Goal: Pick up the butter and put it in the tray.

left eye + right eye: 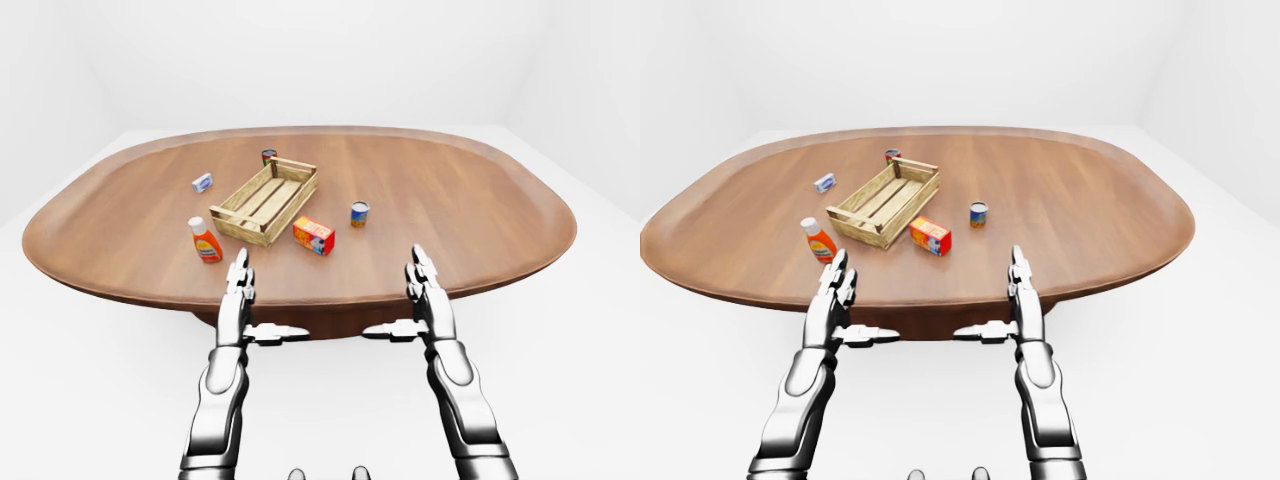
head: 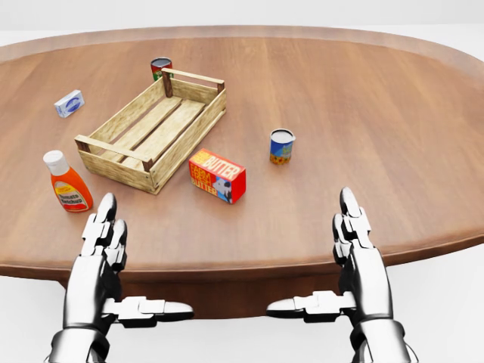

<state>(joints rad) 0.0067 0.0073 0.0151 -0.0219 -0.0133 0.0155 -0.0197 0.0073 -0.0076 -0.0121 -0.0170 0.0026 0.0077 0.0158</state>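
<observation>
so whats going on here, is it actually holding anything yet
Not yet. The robot stands at the near edge of the wooden table with both hands empty: the left hand and right hand are open, fingers stretched out, thumbs pointing toward each other. The butter box lies untouched on the table, just right of the empty wooden tray in the head view. A sauce bottle, two cans and a small white box sit around the tray.

Two cans (image 2: pixel 282 146) (image 2: pixel 161 68), one butter box (image 2: pixel 217 175), one wooden tray (image 2: pixel 153 130), one bottle (image 2: pixel 66 182), one small white-and-blue box (image 2: pixel 69 103).
</observation>
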